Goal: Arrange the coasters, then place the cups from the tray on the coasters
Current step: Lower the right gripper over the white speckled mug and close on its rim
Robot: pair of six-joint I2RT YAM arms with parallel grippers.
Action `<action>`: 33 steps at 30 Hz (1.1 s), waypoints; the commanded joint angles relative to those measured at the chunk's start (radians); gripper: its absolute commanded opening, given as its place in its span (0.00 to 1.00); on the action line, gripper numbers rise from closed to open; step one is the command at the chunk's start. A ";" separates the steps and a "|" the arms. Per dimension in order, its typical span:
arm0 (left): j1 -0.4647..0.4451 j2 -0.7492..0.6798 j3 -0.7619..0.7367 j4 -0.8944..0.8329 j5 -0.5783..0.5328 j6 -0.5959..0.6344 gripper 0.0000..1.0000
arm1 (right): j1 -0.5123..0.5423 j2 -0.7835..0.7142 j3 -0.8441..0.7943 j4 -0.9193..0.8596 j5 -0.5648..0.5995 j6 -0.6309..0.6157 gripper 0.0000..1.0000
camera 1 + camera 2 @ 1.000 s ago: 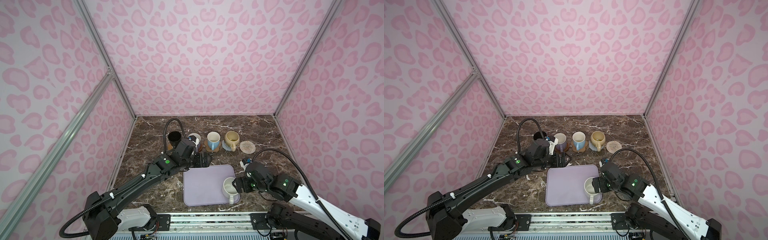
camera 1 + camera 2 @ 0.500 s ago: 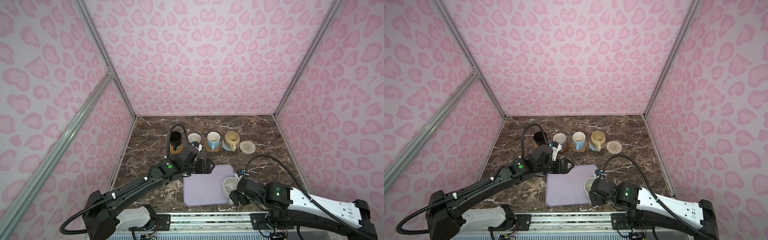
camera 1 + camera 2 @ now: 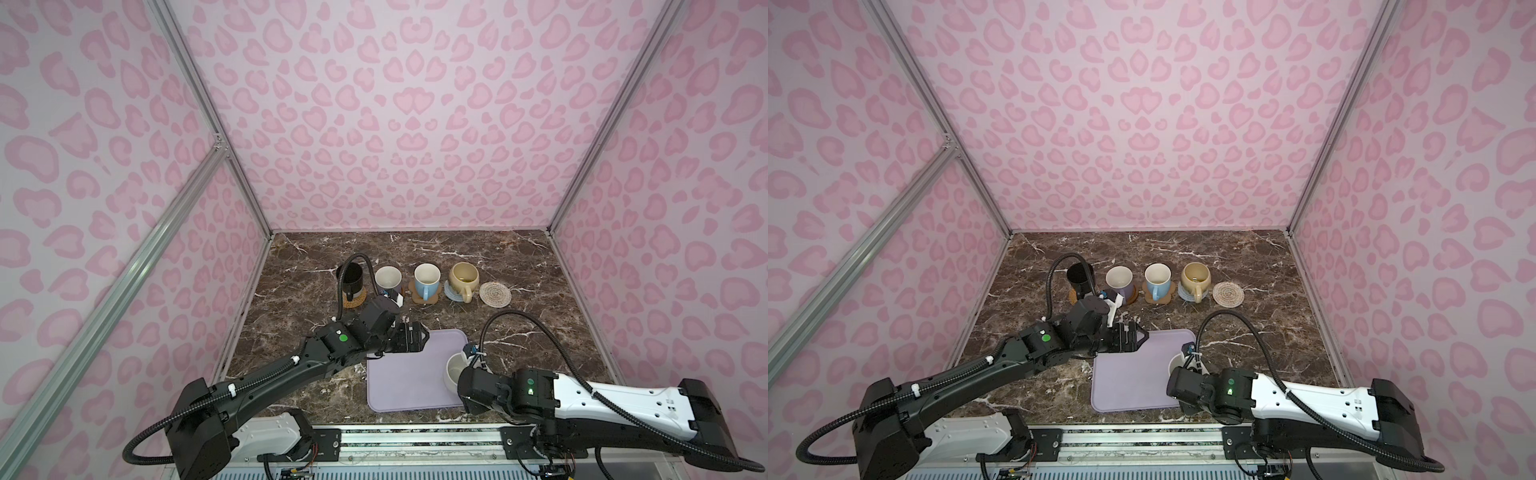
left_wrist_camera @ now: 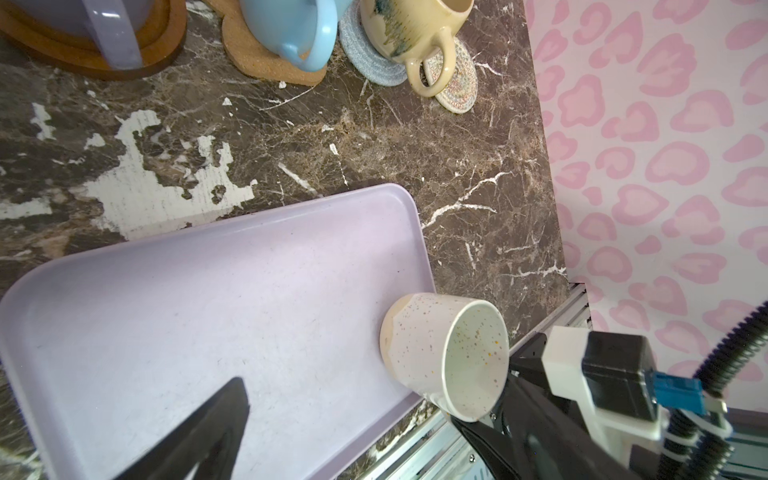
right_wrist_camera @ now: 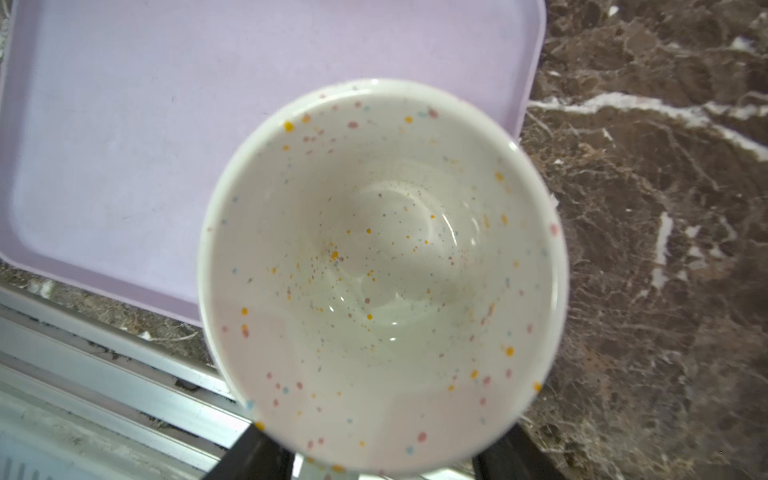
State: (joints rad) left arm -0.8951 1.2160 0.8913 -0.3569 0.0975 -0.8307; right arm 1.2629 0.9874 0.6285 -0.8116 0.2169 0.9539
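Observation:
A speckled white cup (image 3: 454, 366) stands on the near right corner of the lavender tray (image 3: 401, 374). My right gripper (image 5: 374, 465) sits low at the cup's near side. Its two fingers (image 5: 249, 455) stand apart below the rim, open, with the tips hidden. My left gripper (image 3: 415, 338) hangs open and empty over the tray's far left corner. In a row behind stand the black (image 3: 351, 276), lavender (image 3: 388, 277), light blue (image 3: 427, 277) and yellow-beige (image 3: 463, 275) cups, each on a coaster. The cream woven coaster (image 3: 494, 294) at the row's right end is bare.
The metal rail (image 3: 415, 436) runs just in front of the tray. The pink side wall (image 3: 602, 311) stands to the right of the marble table (image 3: 519, 332). My right arm's cable (image 3: 523, 318) arches over the table between the tray and the cream coaster.
My right arm has dropped low and swung round to the cup's near side, and its fingers have narrowed. My left gripper has drawn back a little from the row of cups. The speckled cup stays put.

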 commanded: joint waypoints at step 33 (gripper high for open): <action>-0.023 -0.054 -0.097 0.153 -0.129 -0.112 0.98 | -0.066 0.161 0.035 0.049 0.031 -0.058 0.17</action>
State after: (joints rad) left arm -0.9173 1.1664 0.7979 -0.1967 -0.0067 -0.9405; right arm 1.1973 1.1397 0.6567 -0.7689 0.2184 0.9051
